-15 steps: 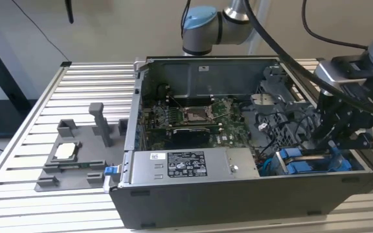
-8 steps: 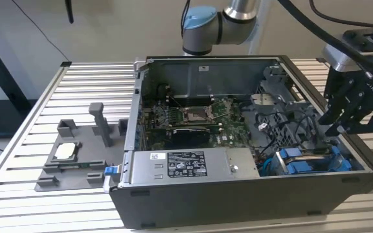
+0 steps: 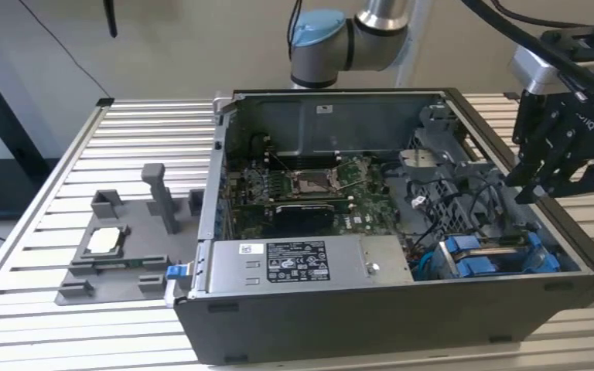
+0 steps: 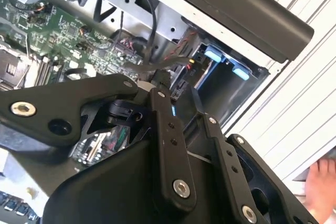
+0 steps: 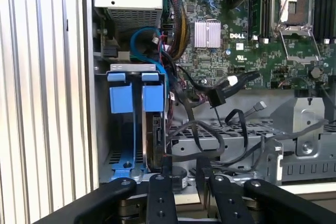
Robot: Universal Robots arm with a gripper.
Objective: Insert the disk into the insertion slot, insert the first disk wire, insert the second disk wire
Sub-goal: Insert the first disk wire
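Hanging above the edge of the open computer case (image 3: 380, 309) on the exterior view's right, the gripper (image 3: 529, 189) has its black fingers parted. In the first wrist view the gripper (image 5: 184, 166) shows bare cage metal through the gap, so it is released and grips nothing that can be seen. In the second wrist view the gripper (image 4: 178, 90) has something dark just past its tips, too shadowed to name.

The disk (image 3: 488, 255) stands on edge inside the insertion slot (image 5: 134, 68), in the case's near corner on the exterior view's right. Its blue carrier tabs poke up at the slot's opening in both wrist views (image 5: 152, 103) (image 4: 215, 54). Most of its silver body is hidden by the cage walls, and its label cannot be seen.

Loose black and grey cables (image 5: 210, 140) loop across the metal bay beside the slot, and one black connector (image 5: 218, 98) hangs free above them. The fingers (image 5: 163, 182) cover the disk's near end, so I cannot tell whether any wire is plugged in there.

Along the case's near edge lies a long silver box (image 3: 297, 263). The case rests on a slatted table (image 3: 29, 340), and a grey tray (image 3: 101, 270) holding a small chip (image 3: 106, 241) sits toward the table's edge at the exterior view's left. A pinkish shape (image 4: 321, 187) is cut off at the picture's border and cannot be made out.
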